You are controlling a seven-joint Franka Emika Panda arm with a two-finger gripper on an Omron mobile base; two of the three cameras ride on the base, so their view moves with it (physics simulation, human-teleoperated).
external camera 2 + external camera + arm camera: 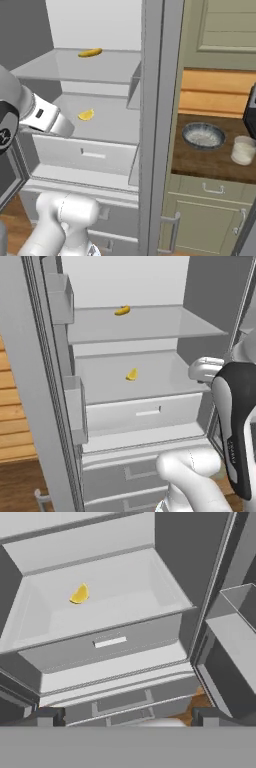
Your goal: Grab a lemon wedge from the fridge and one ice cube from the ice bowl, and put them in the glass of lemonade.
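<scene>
Approach to the lemon wedge [79, 594] was the step in hand, by my judgement. The wedge lay on the fridge [150, 331] middle shelf [165, 373], towards its left rear corner in the hand view, well apart from the gripper [127, 718]. The gripper stood fully open and held nothing. A sound approach would bring the jaws in level over the shelf's front edge, straddling the wedge across its narrow width, clear of the shelf above and the drawer [145, 412] below.

A second yellow piece [122, 310] lay on the upper shelf near its back edge; it looked longer, and which was the intended wedge I could not fully settle.

Right of the open fridge, a wooden tabletop [200, 162] carried the ice bowl [203, 136] and, just beside it towards the right edge, the glass of lemonade [243, 150]. Beige cabinets [210, 220] stood below.
</scene>
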